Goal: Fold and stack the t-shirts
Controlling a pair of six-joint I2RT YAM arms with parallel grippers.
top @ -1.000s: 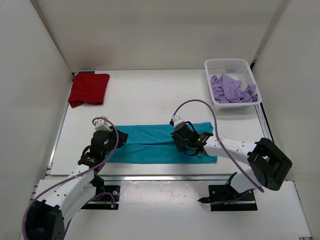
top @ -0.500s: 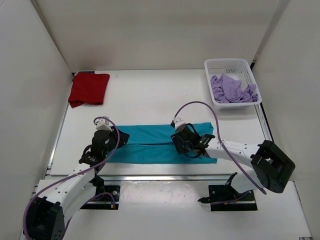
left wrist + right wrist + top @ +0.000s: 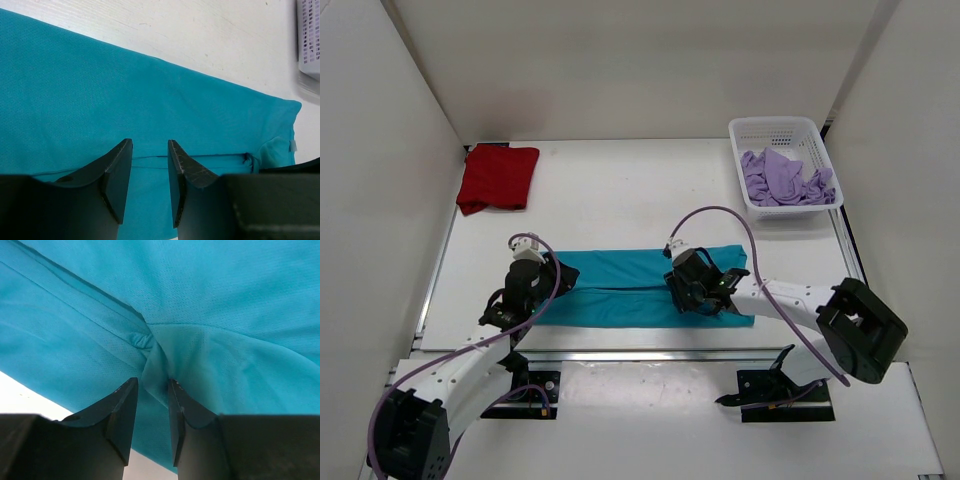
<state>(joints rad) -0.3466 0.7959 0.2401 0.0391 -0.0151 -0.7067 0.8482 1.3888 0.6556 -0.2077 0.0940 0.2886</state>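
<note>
top view: left end of the teal t-shirt hidden under the left arm, a middle stretch under the right arm. left wrist view: basket cut off at right edge, blurred. right wrist view: shirt overruns top and sides — outline undeterminable.

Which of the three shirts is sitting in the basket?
The lavender shirt, crumpled in the white basket; the red one and teal one lie on the table.
</note>
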